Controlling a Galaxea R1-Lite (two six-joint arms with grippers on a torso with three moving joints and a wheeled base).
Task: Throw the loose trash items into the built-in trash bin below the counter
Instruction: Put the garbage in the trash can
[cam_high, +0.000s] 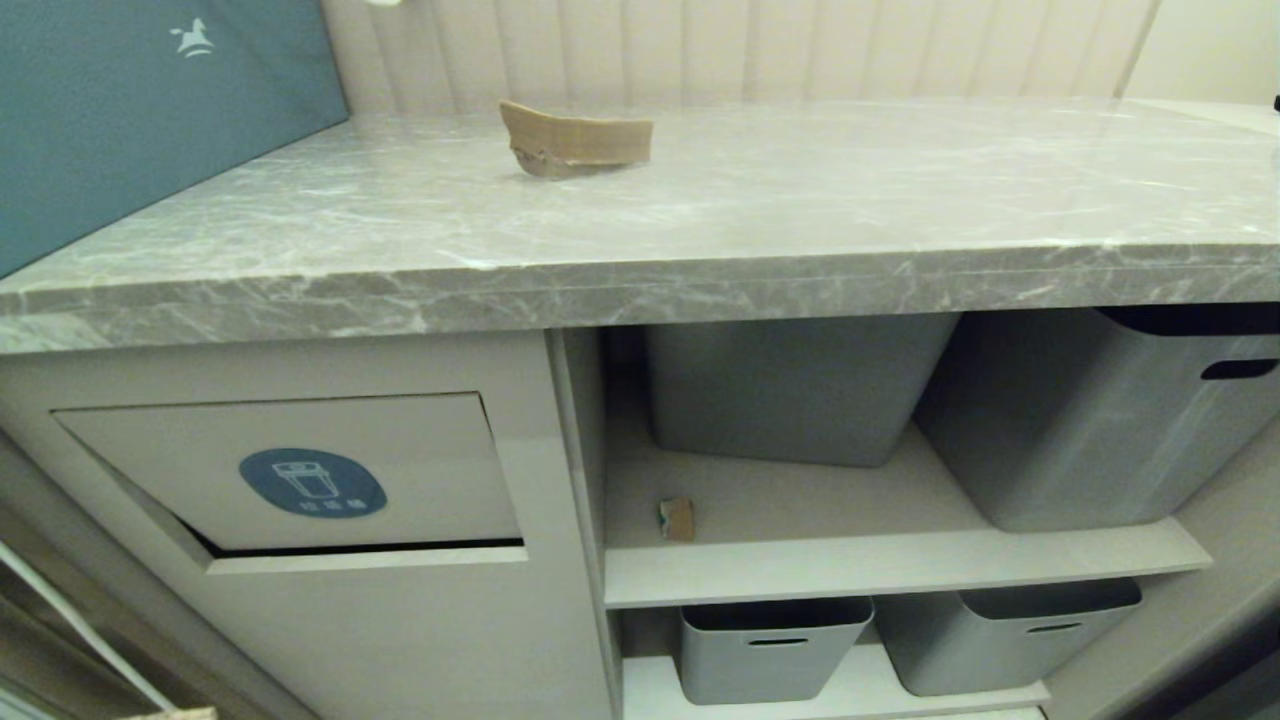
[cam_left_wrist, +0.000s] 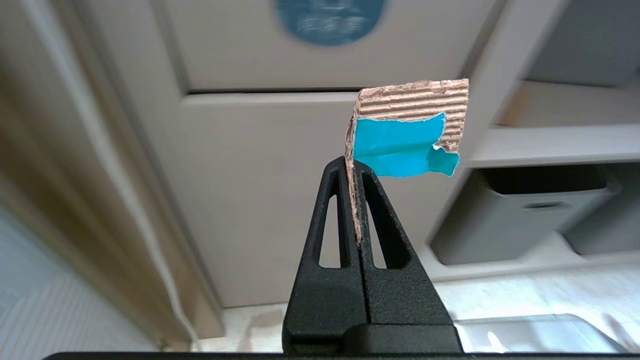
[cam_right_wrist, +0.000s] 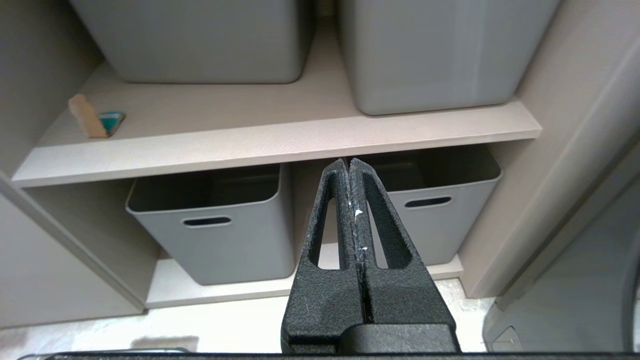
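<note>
Three cardboard scraps in play, and each sits somewhere different. The first, a curved scrap (cam_high: 577, 141), stands on its long edge toward the back of the counter (cam_high: 700, 230), its length running side to side along the slab and its bow bulging toward the camera. The second, a small scrap (cam_high: 677, 519), stands upright on the upper shelf (cam_high: 880, 570) near the left wall of the open cupboard, just in front of the grey tubs; the right wrist view shows it (cam_right_wrist: 87, 116) leaning with a bit of teal tape beside its foot. The third, a taped scrap (cam_left_wrist: 410, 130), is pinched edge-on in the left gripper (cam_left_wrist: 354, 172), whose fingers are pressed together on its lower edge; it sticks straight out past the fingertips with its long side across them, corrugations showing and the teal tape flap hanging off the near face. It hangs in front of the cabinet, below the bin flap (cam_left_wrist: 320, 50). In the head view that flap (cam_high: 300, 470), with one blue oval sticker (cam_high: 312, 482), sits under the counter on the left, a dark gap along its bottom edge. The right gripper (cam_right_wrist: 349, 165) is pressed closed on nothing, facing the shelves. Four grey tubs: two up top (cam_high: 800, 385), two below (cam_high: 770, 645). One teal box (cam_high: 140, 110) sits on the counter's left end.
</note>
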